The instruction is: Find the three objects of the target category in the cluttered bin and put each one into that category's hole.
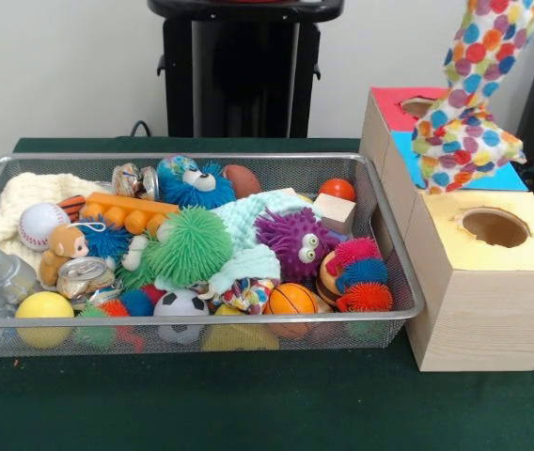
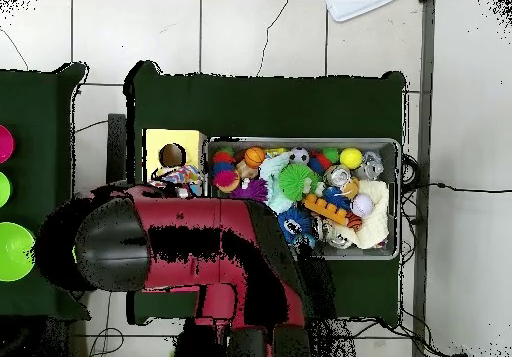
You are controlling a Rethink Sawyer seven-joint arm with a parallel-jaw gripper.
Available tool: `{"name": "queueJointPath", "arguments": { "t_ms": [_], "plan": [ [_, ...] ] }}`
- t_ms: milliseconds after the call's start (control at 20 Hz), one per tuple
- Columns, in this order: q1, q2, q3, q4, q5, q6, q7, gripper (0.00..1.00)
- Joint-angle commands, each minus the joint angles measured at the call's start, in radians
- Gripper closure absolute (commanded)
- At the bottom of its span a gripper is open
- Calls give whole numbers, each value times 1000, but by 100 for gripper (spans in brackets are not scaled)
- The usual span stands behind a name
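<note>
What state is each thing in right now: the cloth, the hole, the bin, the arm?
spotted cloth, lifted clear of the bin, dangling over the boxes, top out of frame.
yellow-topped hole, open, nothing in its mouth.
wire bin, upright, full of toys.
arm, stretched toward the boxes, jaws hidden.

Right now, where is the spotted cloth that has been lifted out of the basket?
In the front view the spotted cloth hangs at upper right, over the blue-topped box behind the yellow-topped box's hole. The overhead view shows it beside that hole, left of the basket.
</note>
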Motion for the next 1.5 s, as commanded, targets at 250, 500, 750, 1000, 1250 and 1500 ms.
{"name": "queueJointPath", "arguments": {
  "t_ms": [250,500,750,1000,1250,1500],
  "plan": [
    [37,19,-18,132,50,72,231,100],
    [50,26,-26,152,58,27,225,100],
    [49,34,-29,163,73,0,215,100],
    [52,47,-25,166,87,-32,221,100],
    [48,71,-15,176,97,-80,213,100],
    [54,81,-12,183,97,-115,211,100]
  ]
}}
